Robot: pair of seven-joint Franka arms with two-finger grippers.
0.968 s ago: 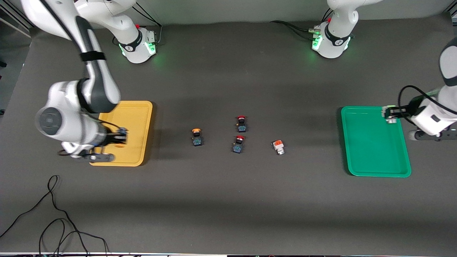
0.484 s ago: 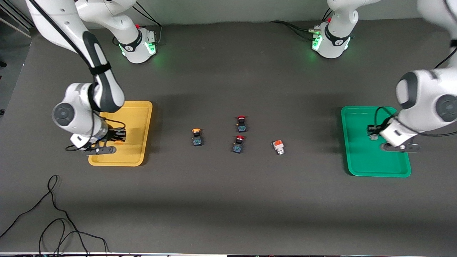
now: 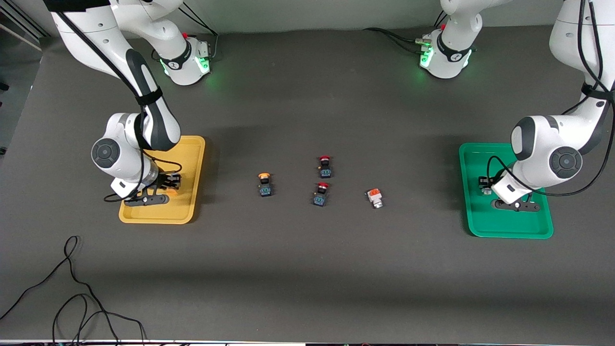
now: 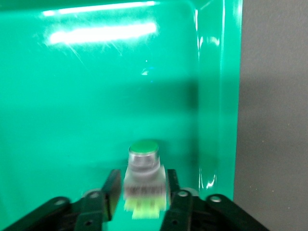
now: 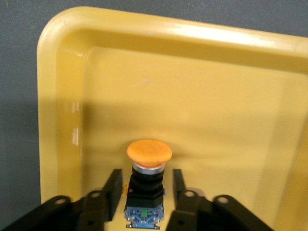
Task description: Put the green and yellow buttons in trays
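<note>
My right gripper (image 3: pixel 172 183) (image 5: pixel 147 185) is low in the yellow tray (image 3: pixel 198 163) (image 5: pixel 192 96). It is open, and a yellow-orange capped button (image 5: pixel 149 150) with a black-blue body lies on the tray floor between its fingers, with a gap on each side. My left gripper (image 3: pixel 483 185) (image 4: pixel 143 185) is low in the green tray (image 3: pixel 464 202) (image 4: pixel 96 96). It is open around a whitish-silver button (image 4: pixel 143 161) with a green cap and a pale green block. On the bare table lie a second yellow-capped button (image 3: pixel 264 184) and a whitish button with an orange block (image 3: pixel 375 197).
Two red-capped black-blue switches (image 3: pixel 325 166) (image 3: pixel 321 193) lie mid-table between the yellow-capped and the orange-block buttons. Black cables (image 3: pixel 72 288) loop near the table's front edge at the right arm's end.
Both arms swung inward and came down into their trays, each carrying a button. Both grippers' fingers have parted from the buttons they held shut.
</note>
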